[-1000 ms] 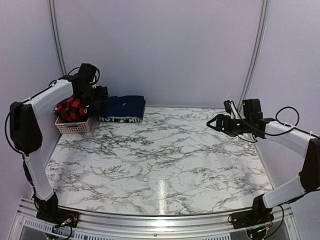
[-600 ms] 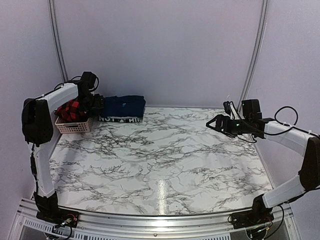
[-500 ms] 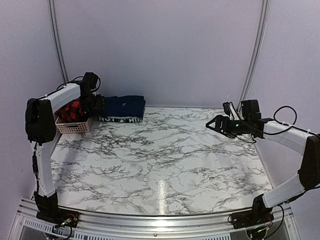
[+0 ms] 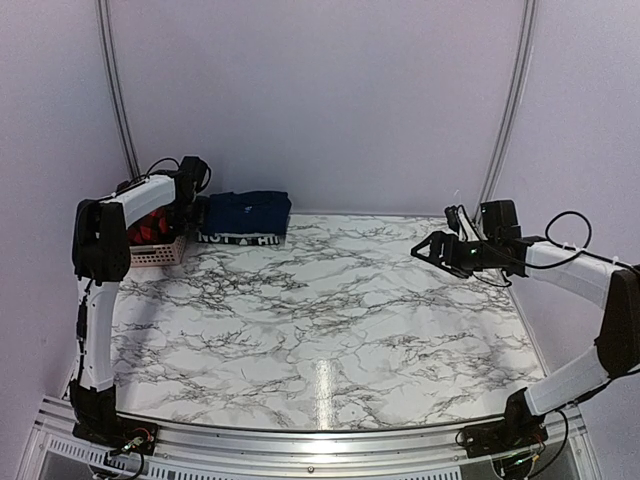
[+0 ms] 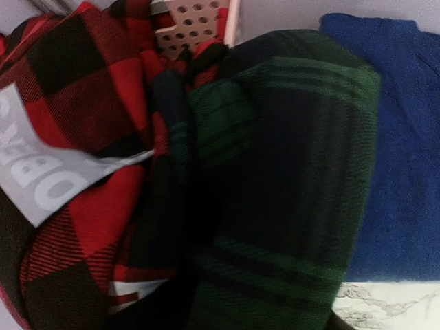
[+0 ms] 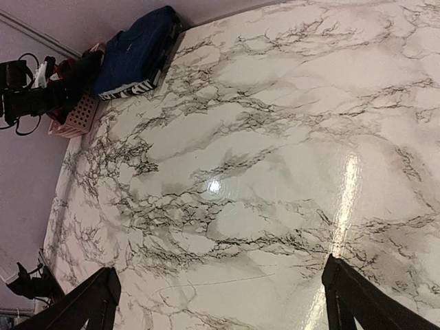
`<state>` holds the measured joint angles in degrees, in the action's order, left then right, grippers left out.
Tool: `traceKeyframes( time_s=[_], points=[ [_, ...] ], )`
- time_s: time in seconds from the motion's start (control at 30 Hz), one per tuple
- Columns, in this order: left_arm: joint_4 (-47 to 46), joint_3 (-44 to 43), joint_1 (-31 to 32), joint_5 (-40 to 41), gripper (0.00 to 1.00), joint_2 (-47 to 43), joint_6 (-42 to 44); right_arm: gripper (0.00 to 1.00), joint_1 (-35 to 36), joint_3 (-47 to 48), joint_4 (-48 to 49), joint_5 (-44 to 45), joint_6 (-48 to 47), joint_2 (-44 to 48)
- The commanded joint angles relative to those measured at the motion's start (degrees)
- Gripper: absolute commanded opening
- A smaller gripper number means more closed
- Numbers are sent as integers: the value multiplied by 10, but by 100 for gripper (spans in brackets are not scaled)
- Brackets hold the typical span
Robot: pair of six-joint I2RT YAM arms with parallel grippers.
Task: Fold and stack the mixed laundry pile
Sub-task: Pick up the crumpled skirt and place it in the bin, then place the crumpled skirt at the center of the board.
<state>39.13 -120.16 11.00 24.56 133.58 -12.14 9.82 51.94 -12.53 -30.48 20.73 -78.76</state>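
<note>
The mixed laundry pile fills the pink basket (image 4: 152, 254) at the far left of the table. A red-and-black checked shirt (image 5: 75, 117) lies on its left side, with a dark green plaid piece (image 5: 295, 172) bunched beside it. My left gripper (image 4: 195, 213) is pushed down into these garments, and its fingers are buried in dark cloth. Right of the basket sits a folded navy piece (image 4: 248, 212) with a white lettered band (image 4: 238, 239). My right gripper (image 4: 424, 248) hovers open over the right side of the marble table (image 4: 330, 310), holding nothing.
The basket's perforated rim (image 5: 196, 20) shows at the top of the left wrist view. A grey label with white letters (image 5: 48, 179) lies on the checked shirt. Purple walls and two metal poles (image 4: 508, 110) close off the back.
My left gripper has dropped from above the basket into the garments. The right arm has hardly moved.
</note>
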Motion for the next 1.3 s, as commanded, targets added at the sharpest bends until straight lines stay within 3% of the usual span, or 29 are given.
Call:
traceKeyframes(
  time_s=[0.0,0.03,0.07,0.27,0.57,1.27],
  points=[
    [19,-28,-9,49,25,-17,3,98,-6,26,-7,-2,-7,-8],
    [19,-35,-12,39,9,-28,-3,99,-6,27,-6,-2,-7,-9],
    [18,-44,-17,19,0,-40,-11,99,-6,27,-6,-3,-6,-9],
    [4,-108,-92,-147,0,-98,-116,98,-6,24,5,-14,-7,-14],
    [-137,-104,-191,-352,0,-147,-217,99,-6,24,17,-27,-7,-27],
    [-431,-180,-246,-407,0,-163,-393,98,-6,40,35,-52,-3,-56]
  ],
)
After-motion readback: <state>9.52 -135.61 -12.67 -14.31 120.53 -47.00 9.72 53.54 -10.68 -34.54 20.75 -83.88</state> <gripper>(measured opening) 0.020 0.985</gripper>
